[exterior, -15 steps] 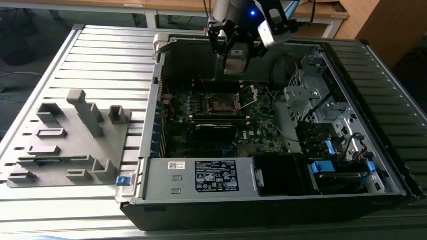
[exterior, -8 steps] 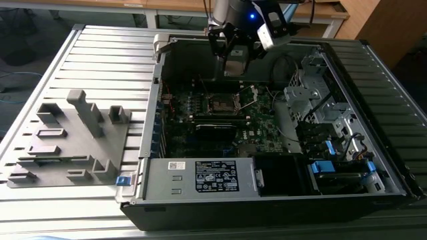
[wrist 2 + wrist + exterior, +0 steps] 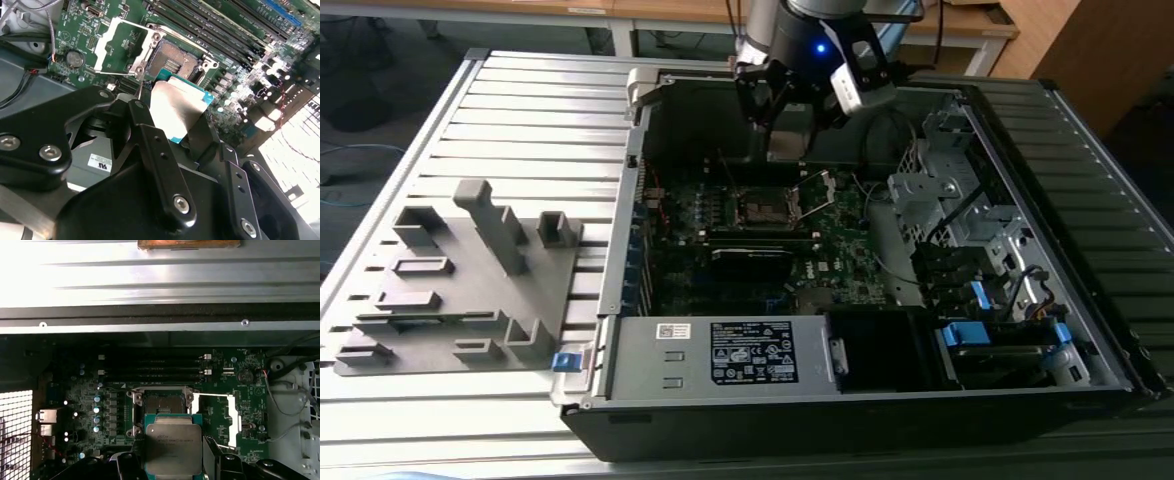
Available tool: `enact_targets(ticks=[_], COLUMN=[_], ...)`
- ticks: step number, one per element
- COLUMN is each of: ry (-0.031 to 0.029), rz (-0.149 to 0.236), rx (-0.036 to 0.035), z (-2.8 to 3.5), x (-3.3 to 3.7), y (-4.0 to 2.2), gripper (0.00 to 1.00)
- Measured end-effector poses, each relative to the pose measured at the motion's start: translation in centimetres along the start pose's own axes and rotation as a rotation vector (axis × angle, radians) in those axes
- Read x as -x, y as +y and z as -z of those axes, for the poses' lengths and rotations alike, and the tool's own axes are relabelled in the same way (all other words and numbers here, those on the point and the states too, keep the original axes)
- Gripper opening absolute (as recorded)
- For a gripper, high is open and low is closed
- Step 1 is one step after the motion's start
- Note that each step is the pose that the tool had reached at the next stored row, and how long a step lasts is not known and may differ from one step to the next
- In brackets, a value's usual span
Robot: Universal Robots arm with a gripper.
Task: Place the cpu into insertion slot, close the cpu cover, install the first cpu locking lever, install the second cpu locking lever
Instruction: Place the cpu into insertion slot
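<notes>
Gripper [image 3: 176, 122] has its fingers pinched shut on the cpu [image 3: 172, 447] at opposite edges, and I see the chip held clear of the bare insertion slot [image 3: 162, 405], not seated, w/ cpu cover [image 3: 233, 420] flipped open beside it.

Slatted metal table [image 3: 520, 110]; wooden cabinet [image 3: 1087, 50] beyond

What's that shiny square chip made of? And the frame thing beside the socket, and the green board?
The cpu looks like dull silver-grey metal on top, softly reflective, on a thin green base showing at its edges. The cpu cover seems to be thin bright sheet metal; it glares almost white. The motherboard looks like glossy green circuit board, probably fibreglass, though that's a guess.
</notes>
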State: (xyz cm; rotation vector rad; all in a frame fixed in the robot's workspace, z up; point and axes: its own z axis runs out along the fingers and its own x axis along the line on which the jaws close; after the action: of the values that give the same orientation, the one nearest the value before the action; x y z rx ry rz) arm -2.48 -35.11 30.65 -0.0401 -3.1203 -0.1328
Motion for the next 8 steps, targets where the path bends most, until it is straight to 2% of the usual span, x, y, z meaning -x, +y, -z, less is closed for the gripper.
enact_targets(ticks=[5, 8], ry=[-0.0001, -0.0002], rz=[0.0, 0.0], rx=[-0.0022, -0.0032], z=[-0.91, -1.36], x=[-0.07, -0.4], y=[-0.08, -0.13], gripper=[0.54, 0.54])
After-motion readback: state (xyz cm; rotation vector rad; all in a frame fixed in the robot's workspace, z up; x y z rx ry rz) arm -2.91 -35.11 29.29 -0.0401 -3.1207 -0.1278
